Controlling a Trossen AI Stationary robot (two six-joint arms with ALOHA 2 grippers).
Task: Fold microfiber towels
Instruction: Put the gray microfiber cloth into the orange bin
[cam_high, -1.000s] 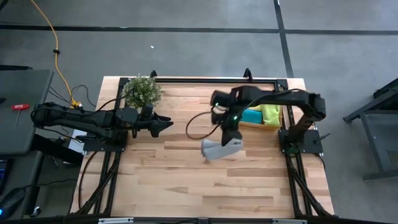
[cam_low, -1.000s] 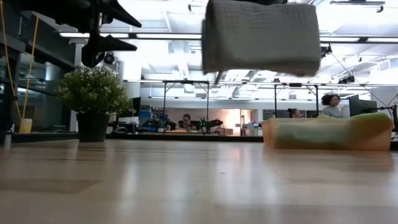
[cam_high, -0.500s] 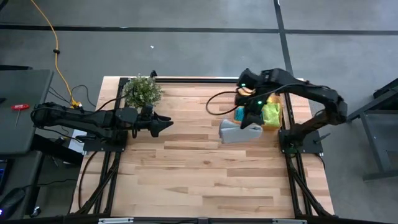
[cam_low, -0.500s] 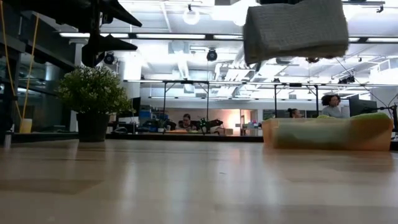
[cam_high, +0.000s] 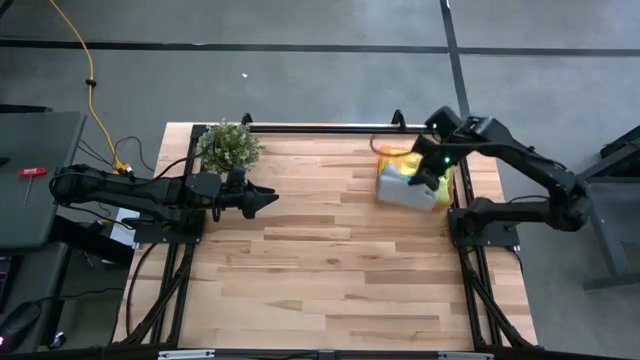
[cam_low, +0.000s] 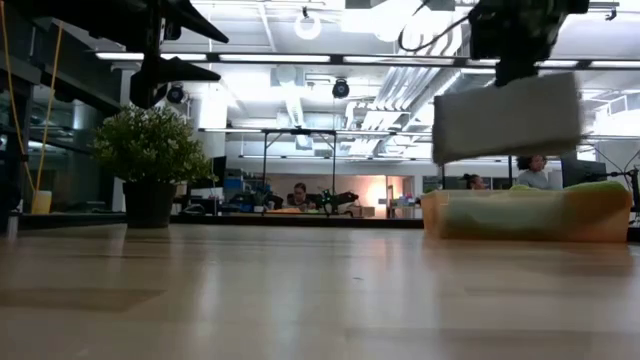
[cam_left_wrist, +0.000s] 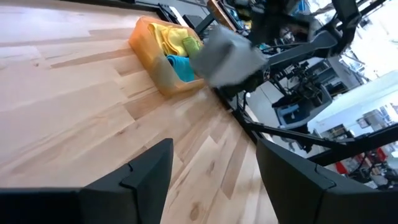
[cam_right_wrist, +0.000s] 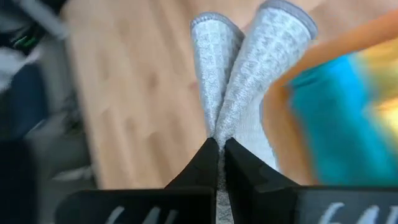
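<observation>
A folded pale grey towel hangs in the air at the table's far right, over the near-left part of the orange tray. My right gripper is shut on it. Inside the tray lie a teal towel and yellow and lime towels. In the low view the grey towel hangs above the tray. My left gripper waits open at the table's left, next to the plant, holding nothing. My right gripper pinches the folded grey towel between its two fingers, several layers together. Two rounded folds spread out just past the fingertips. The fingers slant down from above. The towel hangs below them, lifted clear of table and tray.
A small potted plant stands at the far left of the table, close to my left arm. The wooden tabletop stretches bare in the middle and toward the near edge. People sit in the room beyond the table.
My right gripper has carried the grey towel from the table's middle toward the far right corner, ending over the orange tray, and has turned on the way. The towel has stayed lifted clear and folded.
</observation>
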